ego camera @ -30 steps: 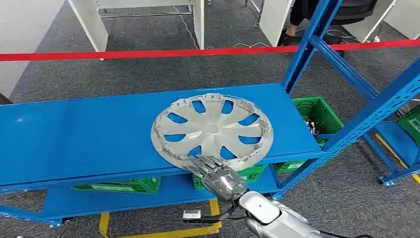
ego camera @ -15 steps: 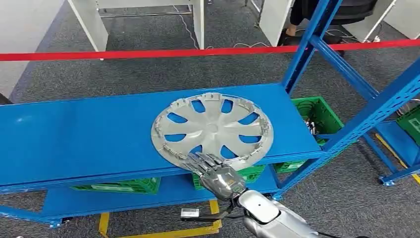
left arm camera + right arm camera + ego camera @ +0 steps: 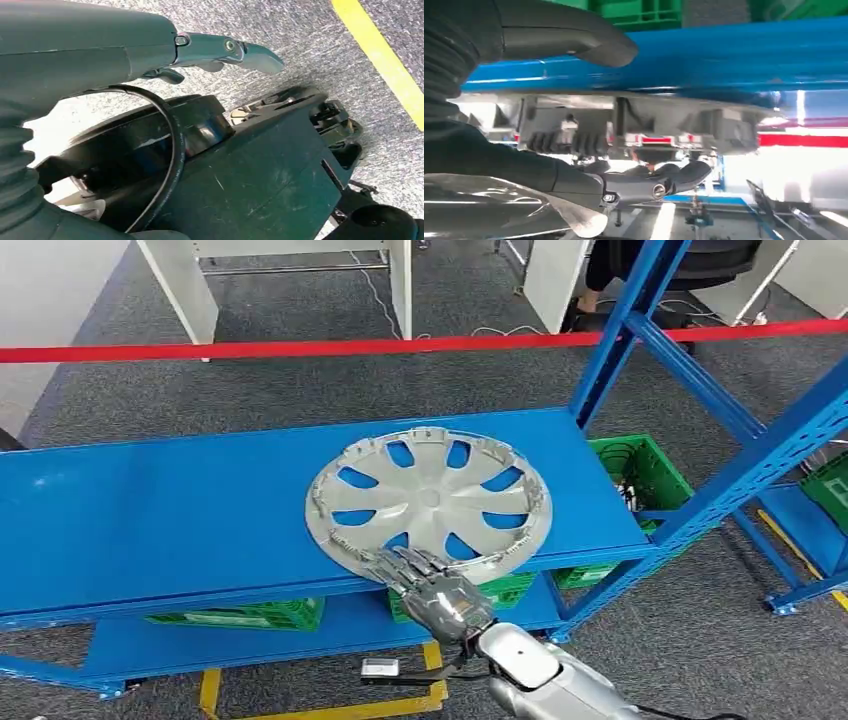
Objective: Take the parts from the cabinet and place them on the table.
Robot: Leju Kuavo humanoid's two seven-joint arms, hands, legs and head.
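Hubcap (image 3: 428, 503) lies flat on our blue shelf (image 3: 150, 520) in the head view, a silver wheel cover with blue showing through its cut-outs, set toward the shelf's right end with its near rim reaching past the front edge. Our right hand (image 3: 432, 585) comes up from below on its silver arm, and its fingers (image 3: 405, 562) lie spread over that near rim, touching it. We take the hand to be open around the rim, with the thumb hidden under the shelf edge from here. Green crates (image 3: 640, 468) sit on the lower level and beside the blue upright (image 3: 625, 330), and a red tape (image 3: 300, 347) runs across the grey carpet behind the rack.

From our left wrist camera we see our left hand (image 3: 200, 52) hanging over speckled grey floor beside a yellow line (image 3: 385, 55). Its fingers are held together, slightly bent at the tips, and nothing is in them.

From our right wrist camera the hubcap's rim (image 3: 634, 125) shows close up as a grey ribbed edge lying against the blue shelf surface. The thick grey thumb (image 3: 569, 42) sits on one side of shelf edge and rim, and the darker fingers (image 3: 659, 182) reach out on the other side, so the rim lies between them. The red tape (image 3: 804, 140) is a blurred band beyond.
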